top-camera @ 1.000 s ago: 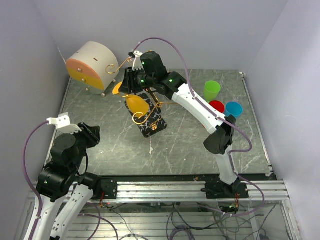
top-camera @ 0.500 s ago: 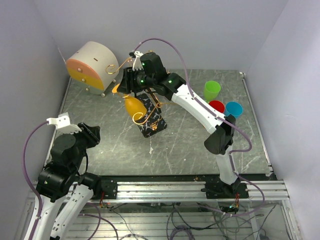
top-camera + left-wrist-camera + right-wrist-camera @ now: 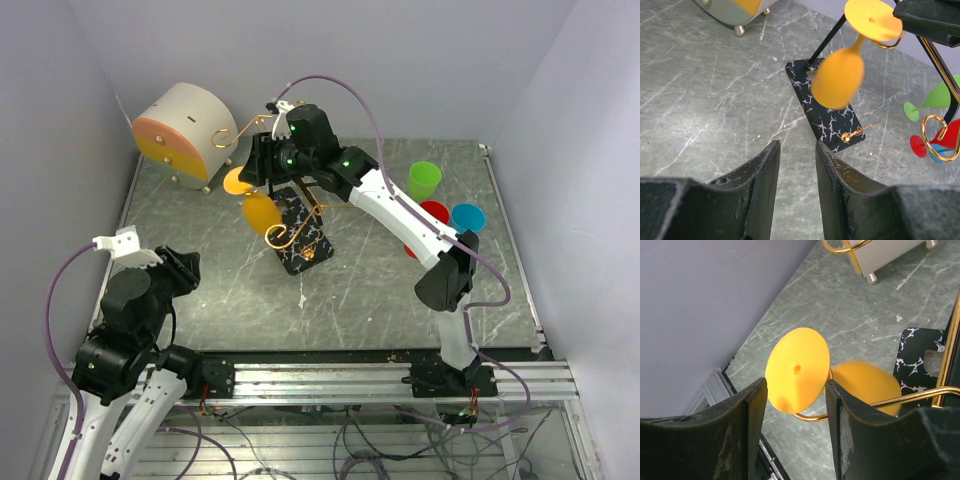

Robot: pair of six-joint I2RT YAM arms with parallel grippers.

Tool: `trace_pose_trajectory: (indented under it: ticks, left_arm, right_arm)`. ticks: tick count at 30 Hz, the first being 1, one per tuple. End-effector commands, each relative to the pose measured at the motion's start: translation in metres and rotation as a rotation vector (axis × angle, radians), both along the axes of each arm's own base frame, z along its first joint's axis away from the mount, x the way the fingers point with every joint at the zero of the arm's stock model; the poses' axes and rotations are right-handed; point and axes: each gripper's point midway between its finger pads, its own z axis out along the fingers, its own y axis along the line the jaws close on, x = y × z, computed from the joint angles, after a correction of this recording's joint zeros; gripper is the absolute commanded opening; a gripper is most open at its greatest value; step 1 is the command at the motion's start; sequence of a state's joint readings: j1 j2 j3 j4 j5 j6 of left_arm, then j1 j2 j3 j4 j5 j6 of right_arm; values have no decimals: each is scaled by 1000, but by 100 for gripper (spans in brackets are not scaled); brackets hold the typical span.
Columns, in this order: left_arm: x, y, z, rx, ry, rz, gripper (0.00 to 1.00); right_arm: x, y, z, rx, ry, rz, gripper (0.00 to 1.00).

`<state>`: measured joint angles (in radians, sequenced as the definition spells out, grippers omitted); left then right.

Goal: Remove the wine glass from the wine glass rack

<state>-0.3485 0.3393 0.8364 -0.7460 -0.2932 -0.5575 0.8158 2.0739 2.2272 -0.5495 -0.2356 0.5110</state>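
Observation:
An orange wine glass [image 3: 258, 210] hangs upside down from a gold arm of the wine glass rack [image 3: 303, 240], which has a black post and a black marble base. My right gripper [image 3: 262, 165] is up at the rack's top, open. In the right wrist view its fingertips [image 3: 796, 382] flank the glass's round foot [image 3: 797, 370], which rests on the curled gold arm [image 3: 812, 416]; the bowl [image 3: 867, 385] is blurred. My left gripper [image 3: 185, 265] is open and empty at the near left. Its view [image 3: 797, 150] shows the glass [image 3: 837, 77] and the rack's base [image 3: 827, 117].
A round beige-and-orange drawer box [image 3: 185, 130] stands at the back left, close to the rack. Green [image 3: 424, 180], red [image 3: 432, 212] and blue [image 3: 467, 217] plastic glasses stand at the right, partly behind my right arm. Walls close in on the left, back and right.
The orange glass's bowl has swung to the left, off the marble base. Its foot now shows fully to the left of my right gripper. The left arm has not moved.

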Motion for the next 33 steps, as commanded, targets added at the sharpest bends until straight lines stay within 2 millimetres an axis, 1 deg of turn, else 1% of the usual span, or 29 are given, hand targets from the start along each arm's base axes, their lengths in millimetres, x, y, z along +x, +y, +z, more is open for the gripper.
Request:
trace_pose_trajectory:
  ticks: [1, 3, 6, 11, 13, 16, 20, 30, 33]
  left_arm:
    - [0, 4, 4, -5, -22, 24, 45]
    - [0, 4, 4, -6, -23, 23, 45]
    - [0, 4, 4, -5, -21, 23, 45]
    - [0, 5, 4, -5, -23, 24, 45]
    - [0, 4, 4, -5, -22, 24, 45]
    - [1, 4, 4, -4, -21, 23, 45]
    - [1, 4, 3, -3, -19, 22, 45]
    - [2, 3, 2, -1, -15, 21, 45]
    - [2, 3, 2, -1, -13, 21, 45]
  right_arm:
    - [-1, -6, 26, 54, -37, -11, 50]
    - [-2, -5, 31, 67, -40, -7, 50]
    - [-2, 2, 28, 72, -27, 20, 49]
    - [-3, 6, 25, 79, -17, 38, 47]
    - [-2, 5, 26, 78, -22, 32, 47]
    - [5, -3, 24, 41, -36, -21, 46]
    - [15, -12, 15, -22, -44, -85, 46]
    - [11, -6, -2, -46, -14, -41, 45]
    - [9, -5, -3, -46, -11, -28, 44]
